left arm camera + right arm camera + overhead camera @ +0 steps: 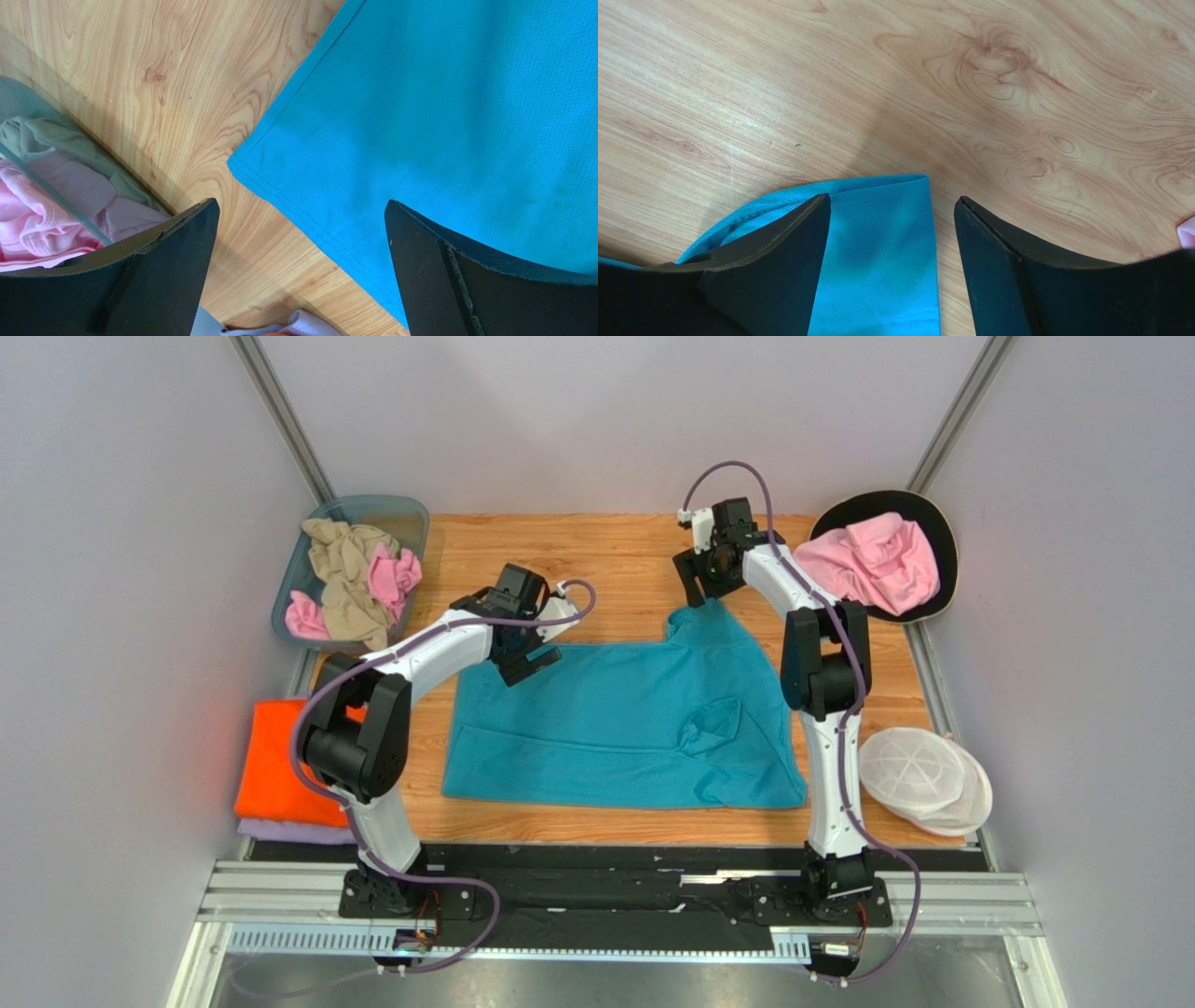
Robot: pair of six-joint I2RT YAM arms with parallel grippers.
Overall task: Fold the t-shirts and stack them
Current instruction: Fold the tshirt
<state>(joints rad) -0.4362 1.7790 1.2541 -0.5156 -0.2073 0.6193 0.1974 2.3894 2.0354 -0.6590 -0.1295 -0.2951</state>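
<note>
Teal t-shirt [617, 721] spread on the surface [617, 560]; left gripper [302, 210] over its corner and right gripper [892, 203] astride a sleeve, both with jaws apart. A shallow pinch could slip, skewing the fold.

White arms [421, 647], black joints [351, 745], purple cables [724, 465]

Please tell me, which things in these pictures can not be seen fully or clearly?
- Lavender shirt: top view, nearly all under the orange shirt.
- Shirts in the bin: top view, heaped together, number unclear.
- Teal shirt: right wrist view, sleeve partly under a finger of the right gripper; contact unclear.
- Bin: left wrist view, cut off by the edge and the left gripper.
</note>
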